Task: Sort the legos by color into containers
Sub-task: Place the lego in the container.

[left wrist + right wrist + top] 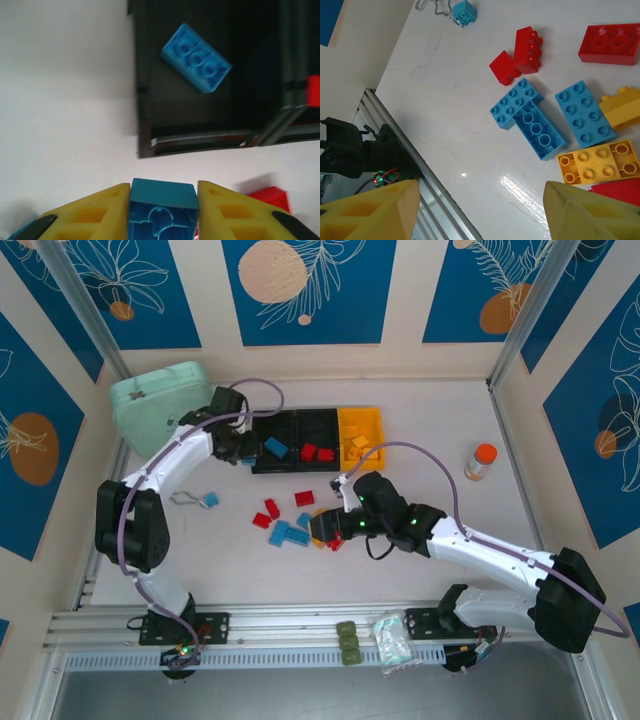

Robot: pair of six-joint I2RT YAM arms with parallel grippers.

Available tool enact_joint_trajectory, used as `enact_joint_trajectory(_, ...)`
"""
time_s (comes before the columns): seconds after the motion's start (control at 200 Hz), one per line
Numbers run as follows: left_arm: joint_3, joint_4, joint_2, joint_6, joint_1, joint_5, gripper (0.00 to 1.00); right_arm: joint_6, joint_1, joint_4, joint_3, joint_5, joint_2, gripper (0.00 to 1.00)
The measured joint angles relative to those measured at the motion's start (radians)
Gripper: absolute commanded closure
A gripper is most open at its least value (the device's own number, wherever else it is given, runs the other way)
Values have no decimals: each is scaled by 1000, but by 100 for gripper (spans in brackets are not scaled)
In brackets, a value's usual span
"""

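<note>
Blue brick (161,214) clamped in my left gripper (163,187), just short of the black bin (200,117) holding another blue brick (196,58); I should clear its rim before releasing. My right gripper (481,186) hangs open over loose legos (535,127).

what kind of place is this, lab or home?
Probably a lab robot cell: white table walled by blue leaf-print panels, arms bolted to an aluminium rail, left gripper holding a blue lego.
</note>
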Motion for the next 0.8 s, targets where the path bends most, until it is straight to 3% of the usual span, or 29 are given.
enact_joint_trajectory(0.445,254,-40,277,-11,-82,-61,67,0,-11,-10,-11,13,-49,34)
enact_joint_trajectory(0.8,326,-73,362,-8,-90,-114,65,8,-24,-18,-24,21,-57,34)
